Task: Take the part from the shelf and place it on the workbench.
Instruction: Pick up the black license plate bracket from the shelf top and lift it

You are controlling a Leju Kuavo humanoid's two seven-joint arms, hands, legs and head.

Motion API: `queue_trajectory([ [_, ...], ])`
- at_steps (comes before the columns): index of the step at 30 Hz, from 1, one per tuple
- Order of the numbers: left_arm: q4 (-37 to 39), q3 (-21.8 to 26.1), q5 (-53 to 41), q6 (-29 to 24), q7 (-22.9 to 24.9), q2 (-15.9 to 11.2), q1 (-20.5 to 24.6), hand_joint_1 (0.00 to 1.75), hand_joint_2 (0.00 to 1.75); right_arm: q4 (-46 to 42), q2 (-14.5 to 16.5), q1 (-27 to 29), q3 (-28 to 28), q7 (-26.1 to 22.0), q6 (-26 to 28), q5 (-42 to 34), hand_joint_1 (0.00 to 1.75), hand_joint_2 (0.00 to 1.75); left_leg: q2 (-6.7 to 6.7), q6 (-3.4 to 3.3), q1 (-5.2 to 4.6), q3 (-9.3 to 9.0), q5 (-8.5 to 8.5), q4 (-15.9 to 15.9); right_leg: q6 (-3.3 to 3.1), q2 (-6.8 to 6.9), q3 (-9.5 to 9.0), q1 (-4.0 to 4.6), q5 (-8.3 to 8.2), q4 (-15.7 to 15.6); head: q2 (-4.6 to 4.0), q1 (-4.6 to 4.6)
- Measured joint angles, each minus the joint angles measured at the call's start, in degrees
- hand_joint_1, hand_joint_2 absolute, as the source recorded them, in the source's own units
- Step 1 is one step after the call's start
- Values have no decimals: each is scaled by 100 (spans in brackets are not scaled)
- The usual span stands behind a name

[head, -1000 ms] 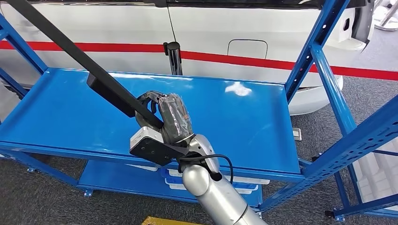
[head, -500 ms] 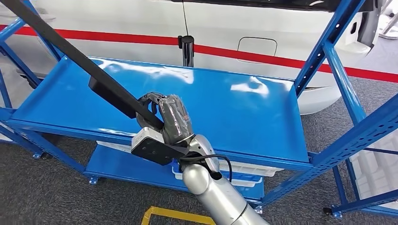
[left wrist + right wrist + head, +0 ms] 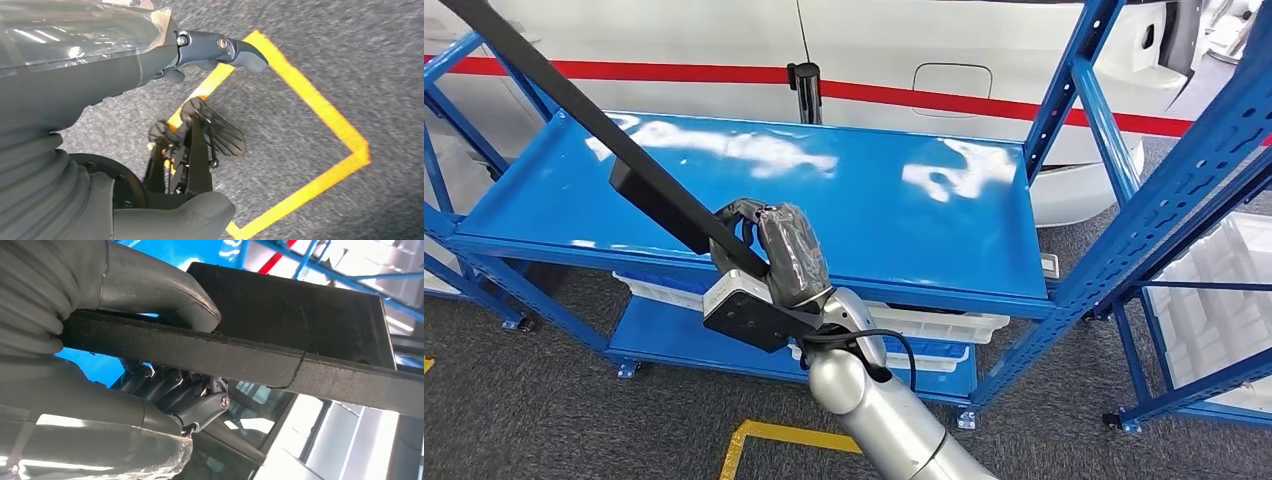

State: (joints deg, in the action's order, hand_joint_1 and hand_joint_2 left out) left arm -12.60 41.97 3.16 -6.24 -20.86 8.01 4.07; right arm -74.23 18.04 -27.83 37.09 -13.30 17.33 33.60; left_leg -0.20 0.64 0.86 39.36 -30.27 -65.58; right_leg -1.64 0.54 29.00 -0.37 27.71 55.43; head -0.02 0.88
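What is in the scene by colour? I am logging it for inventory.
Black: 1, the long part held in the right hand
Blue: 1, the shelf rack
White: 2, the bins under the shelf and the car behind
Yellow: 1, the floor tape
Total: 5

part (image 3: 574, 105) in right hand (image 3: 774, 255) above shelf (image 3: 904, 230), car (image 3: 724, 40) behind

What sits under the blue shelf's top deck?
Under the glossy blue metal shelf deck, white plastic bins rest on the lower blue shelf. The deck and the silver robot arm cover their contents.
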Motion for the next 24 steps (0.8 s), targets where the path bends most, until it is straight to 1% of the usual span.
queue_trajectory([
  [1,1,10,15,-1,-3,1,0,0,175,13,13,-7,19,-15,-3,-30,175,175,1,34,21,79,-217,-370,-16,8,68,13,-57,6,0,9],
  [2,1,26,28,-1,-6,1,0,0,175,30,19,-11,33,-29,-4,-62,175,175,1,65,42,108,-297,-643,-16,15,139,25,-107,17,0,8],
  [3,1,46,37,-1,-9,1,1,0,175,48,25,-14,43,-40,-5,-95,175,175,2,89,65,63,-250,-763,-7,22,211,33,-152,36,0,9],
  [4,1,68,40,-1,-10,1,1,0,175,67,32,-20,49,-52,-5,-126,175,175,4,107,90,-74,-111,-691,9,27,283,34,-188,63,0,8],
  [5,0,88,42,0,-12,1,3,0,175,83,40,-32,53,-64,-4,-153,175,175,5,121,115,-301,47,-438,32,29,353,31,-216,99,0,10],
  [6,-1,105,43,1,-13,3,9,0,175,93,53,-50,60,-75,-3,-183,175,175,3,129,132,-578,125,-75,60,29,420,32,-240,139,0,10],
  [7,-1,120,43,2,-14,4,16,0,175,100,67,-73,65,-83,0,-216,175,175,-6,121,130,-830,142,294,96,30,478,36,-264,177,0,6],
  [8,-1,130,40,2,-12,6,23,0,175,103,81,-93,69,-87,3,-247,175,175,-13,105,117,-999,111,573,137,34,524,42,-297,206,0,2],
  [9,-1,138,34,4,-8,8,30,0,175,104,94,-111,73,-88,6,-282,175,175,-19,82,88,-1074,61,736,179,38,564,42,-337,222,0,-1],
  [10,-1,141,28,7,-2,8,33,0,175,108,101,-122,73,-88,8,-314,175,175,-22,40,58,-1064,68,796,226,44,595,38,-384,225,0,-7],
  [11,-1,142,21,9,8,8,34,0,175,114,99,-129,73,-88,8,-343,175,175,-9,-23,51,-1022,107,817,263,46,630,33,-405,238,0,-9],
  [12,-1,143,12,12,19,7,38,0,175,121,91,-133,72,-87,8,-368,175,175,6,-94,43,-971,161,837,277,41,693,30,-355,290,0,-11],
  [13,-1,143,3,15,28,6,40,0,175,128,80,-133,70,-86,8,-388,175,175,22,-179,39,-906,230,854,261,34,780,31,-208,425,0,-22],
  [14,-1,144,-8,19,35,4,43,0,175,134,66,-132,68,-85,9,-411,175,175,37,-248,34,-833,301,866,221,25,883,31,25,665,0,-34],
  [15,-1,144,-20,25,39,1,46,0,175,137,56,-129,64,-85,9,-439,175,175,42,-286,15,-752,365,864,174,16,991,30,292,988,0,-44],
  [16,-1,144,-31,37,39,-4,47,0,175,142,44,-124,56,-84,9,-480,175,175,45,-313,-2,-669,432,862,146,10,1071,27,516,1355,0,-57],
  [17,-1,145,-43,54,40,-8,47,0,175,146,31,-115,44,-84,9,-529,175,175,46,-320,-16,-584,497,860,149,5,1103,26,637,1668,0,-61],
  [18,-1,145,-56,78,40,-12,47,0,175,149,17,-101,23,-84,9,-588,175,175,47,-322,-26,-494,567,857,184,1,1070,26,634,1853,0,-63],
  [19,-1,146,-72,108,41,-14,47,0,175,152,3,-83,-8,-84,9,-648,175,175,48,-318,-34,-404,637,855,236,-2,960,27,534,1869,0,-66],
  [20,-1,146,-94,143,42,-15,47,0,175,150,-8,-63,-48,-85,9,-702,175,175,47,-307,-37,-320,705,853,280,-4,765,29,396,1694,0,-66],
  [21,-1,146,-120,179,43,-16,48,0,175,139,-16,-45,-98,-86,9,-750,175,175,45,-290,-40,-243,775,848,295,-4,468,33,302,1339,0,-68],
  [22,-1,146,-148,215,44,-16,48,0,175,116,-18,-29,-151,-90,9,-781,175,175,43,-266,-49,-182,835,837,285,-4,127,47,286,876,0,-70],
  [23,-1,145,-176,248,44,-16,48,0,175,81,-20,-13,-204,-96,9,-802,175,175,43,-240,-57,-134,897,829,264,-9,-154,63,331,451,0,-68],
  [24,-1,145,-203,279,44,-18,50,0,175,34,-26,2,-258,-104,10,-814,175,175,46,-214,-63,-102,959,825,241,-18,-332,77,391,141,0,-65],
])
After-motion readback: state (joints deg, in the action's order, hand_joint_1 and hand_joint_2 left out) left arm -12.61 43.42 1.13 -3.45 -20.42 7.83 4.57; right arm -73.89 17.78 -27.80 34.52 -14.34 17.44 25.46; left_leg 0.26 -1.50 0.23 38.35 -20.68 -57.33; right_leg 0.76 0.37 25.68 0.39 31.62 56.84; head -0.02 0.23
